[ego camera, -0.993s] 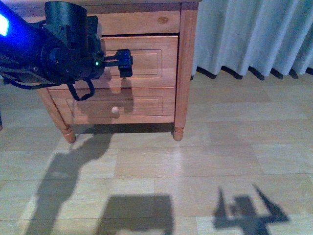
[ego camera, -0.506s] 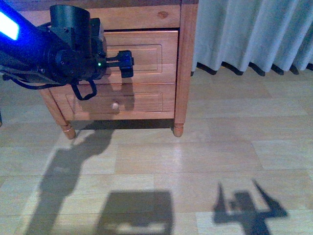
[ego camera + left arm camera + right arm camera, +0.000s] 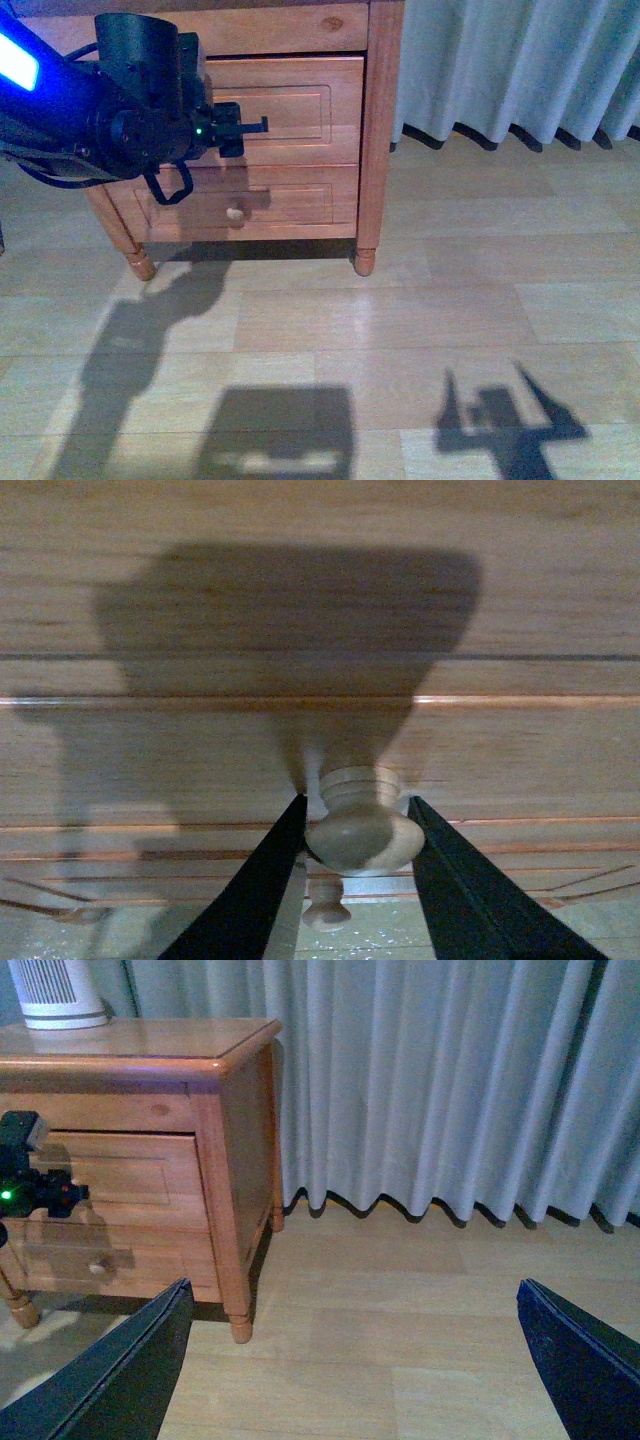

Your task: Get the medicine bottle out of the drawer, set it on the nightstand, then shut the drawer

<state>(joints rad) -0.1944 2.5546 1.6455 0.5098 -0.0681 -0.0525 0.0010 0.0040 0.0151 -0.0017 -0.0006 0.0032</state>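
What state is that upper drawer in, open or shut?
Shut, it seems: the drawer front sits flush in the nightstand, no inside showing. The left gripper grips its knob.

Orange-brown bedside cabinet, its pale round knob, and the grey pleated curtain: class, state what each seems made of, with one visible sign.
Orange-brown bedside cabinet: wood, seemingly varnished; grain, a knot, sheen on top. Pale round knob: turned wood, apparently unstained; matte, lathe rings. Grey pleated curtain: probably woven fabric; soft hanging folds, fibre unclear.
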